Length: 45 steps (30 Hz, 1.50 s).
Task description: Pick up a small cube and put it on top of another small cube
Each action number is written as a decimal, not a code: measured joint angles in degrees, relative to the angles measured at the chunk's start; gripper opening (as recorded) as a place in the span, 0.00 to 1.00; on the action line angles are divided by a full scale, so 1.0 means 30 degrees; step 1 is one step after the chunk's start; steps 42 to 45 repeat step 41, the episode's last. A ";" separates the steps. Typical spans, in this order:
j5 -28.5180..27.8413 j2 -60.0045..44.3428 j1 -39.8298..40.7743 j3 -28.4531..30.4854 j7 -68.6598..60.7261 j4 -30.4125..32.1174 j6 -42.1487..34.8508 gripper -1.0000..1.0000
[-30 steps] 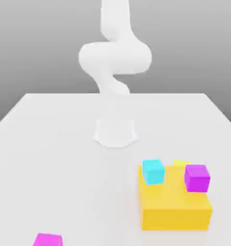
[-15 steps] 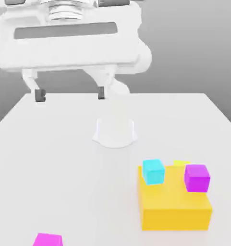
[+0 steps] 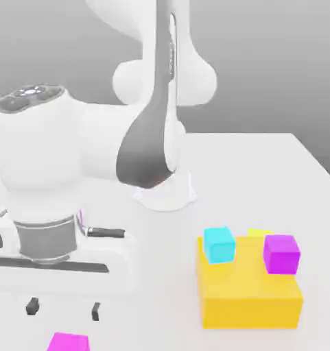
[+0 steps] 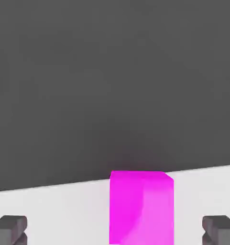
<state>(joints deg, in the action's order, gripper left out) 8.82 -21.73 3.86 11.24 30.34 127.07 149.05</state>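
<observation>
White table (image 3: 263, 171), magenta cube (image 3: 68, 342) just below spread gripper (image 3: 63, 309).

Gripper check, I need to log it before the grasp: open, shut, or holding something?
Gripper: open, holding nothing; its fingers stand wide apart above the magenta cube at the table edge.

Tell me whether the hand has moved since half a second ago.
Yes. The hand dropped from above the table's far edge to just over the magenta cube at the near edge.
</observation>
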 joint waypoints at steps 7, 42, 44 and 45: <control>0.0796 -0.3131 0.0712 -0.0780 -0.0643 -0.0594 0.2222 0.00; -0.2516 0.8610 -0.8497 -0.6644 -0.5796 0.7818 -0.0886 1.00; -0.2516 0.8610 -0.8497 -0.6644 -0.5796 0.7818 -0.0886 1.00; -0.2516 0.8610 -0.8497 -0.6644 -0.5796 0.7818 -0.0886 1.00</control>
